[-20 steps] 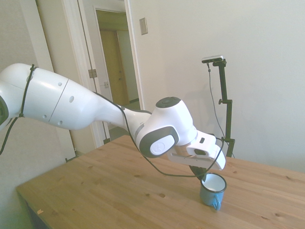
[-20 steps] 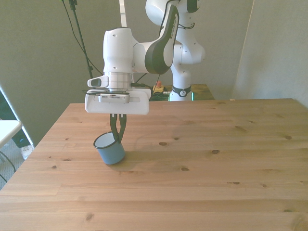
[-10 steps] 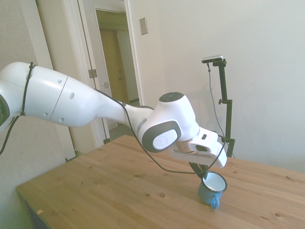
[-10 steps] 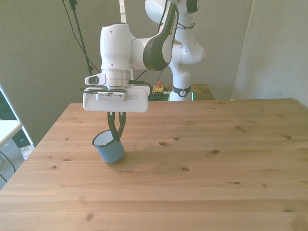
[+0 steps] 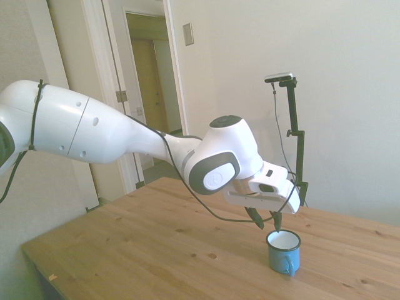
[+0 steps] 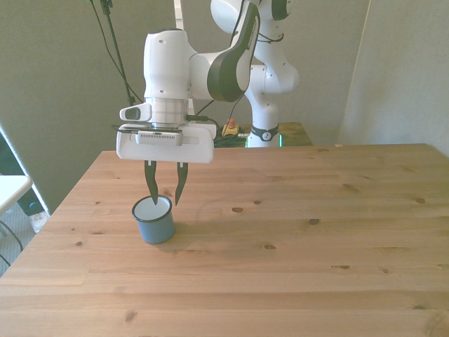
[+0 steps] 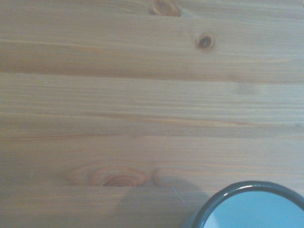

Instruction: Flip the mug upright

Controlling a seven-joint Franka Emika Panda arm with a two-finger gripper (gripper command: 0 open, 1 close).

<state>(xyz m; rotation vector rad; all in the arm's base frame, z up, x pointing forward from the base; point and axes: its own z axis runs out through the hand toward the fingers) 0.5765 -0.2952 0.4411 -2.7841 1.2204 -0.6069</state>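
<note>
The small teal-blue mug [image 5: 283, 251] [image 6: 154, 220] stands upright on the wooden table, its white inside facing up and its loop handle toward the side camera. My gripper [image 5: 267, 222] [image 6: 163, 199] hangs open just above its rim, one finger on each side of the rim's far edge, not touching it. Only part of the mug's dark rim [image 7: 247, 204] and pale inside shows in the wrist view.
The wooden table [image 6: 295, 260] stretches wide toward the front view's right. Its edge at the front view's left [image 6: 59, 210] runs close to the mug. A doorway [image 5: 150, 81] lies behind the arm in the side view.
The fingers, shut on the tilted mug's rim before, have opened and risen slightly. The mug has settled from a tilt to standing upright on the table.
</note>
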